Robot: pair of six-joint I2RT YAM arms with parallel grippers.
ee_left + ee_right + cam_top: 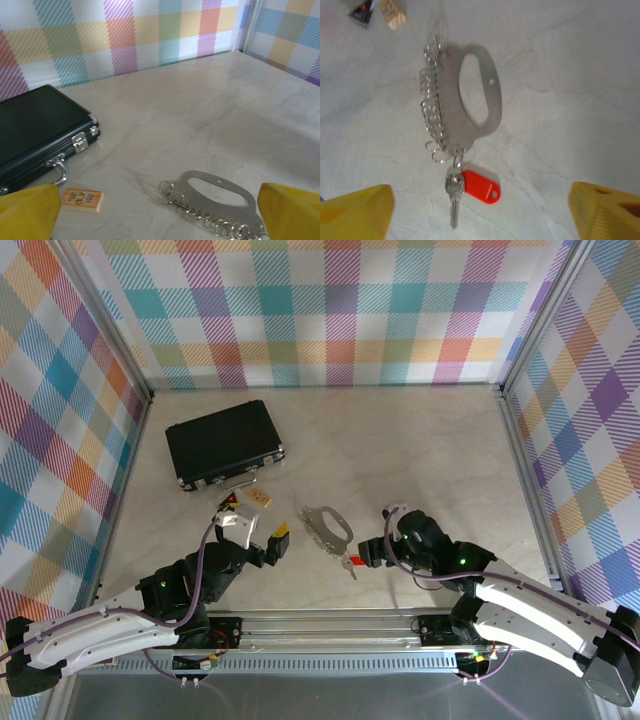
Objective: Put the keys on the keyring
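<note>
The right tool (480, 220) stands wide open and grips nothing, its yellow fingertips (355, 212) spread far apart. Just ahead of it, in line with the gap between them, lies the key (454, 194). It is small and silver, its blade pointing back toward the tool, with an oval bright red tag (481, 186) touching its head on one side. The key's head meets the last small ring of the keyring (477, 100) and appears linked to it.

The keyring lies flat on the table (580, 75) beyond the key. It is a grey-silver D-shaped plate with a long slot, a little hole and a row of wire rings along its straight edge. Past its far end sit a tan rectangular tag (394, 14) and a dark triangular tag (361, 9), close together.

The left tool (160, 217) is likewise fully open and empty. The keyring lies just ahead of it, ring row nearest. The tan tag rests near the tool's fingertip on the left of the wrist view. Farther ahead on that side lies a closed black case (35, 130), its latches and handle facing the tool and its contents hidden.
</note>
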